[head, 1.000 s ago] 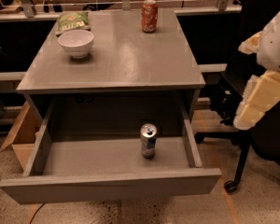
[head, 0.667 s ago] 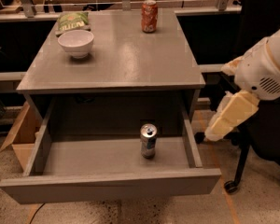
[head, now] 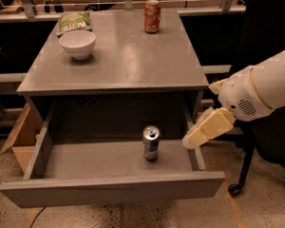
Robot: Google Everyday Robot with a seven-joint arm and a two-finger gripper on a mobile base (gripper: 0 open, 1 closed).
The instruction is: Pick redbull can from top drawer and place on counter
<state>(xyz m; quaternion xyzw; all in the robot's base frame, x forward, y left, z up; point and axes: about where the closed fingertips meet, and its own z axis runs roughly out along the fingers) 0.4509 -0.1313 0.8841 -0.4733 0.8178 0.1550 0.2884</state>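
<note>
At the right wall of the top drawer (head: 109, 190), 3 o'clock of the redbull can (head: 151, 144), the hand (head: 194, 137) had dropped in from higher up; it was fully open. Can stood upright mid-drawer, ungrasped; worktop (head: 128, 56) placement was still ahead
</note>
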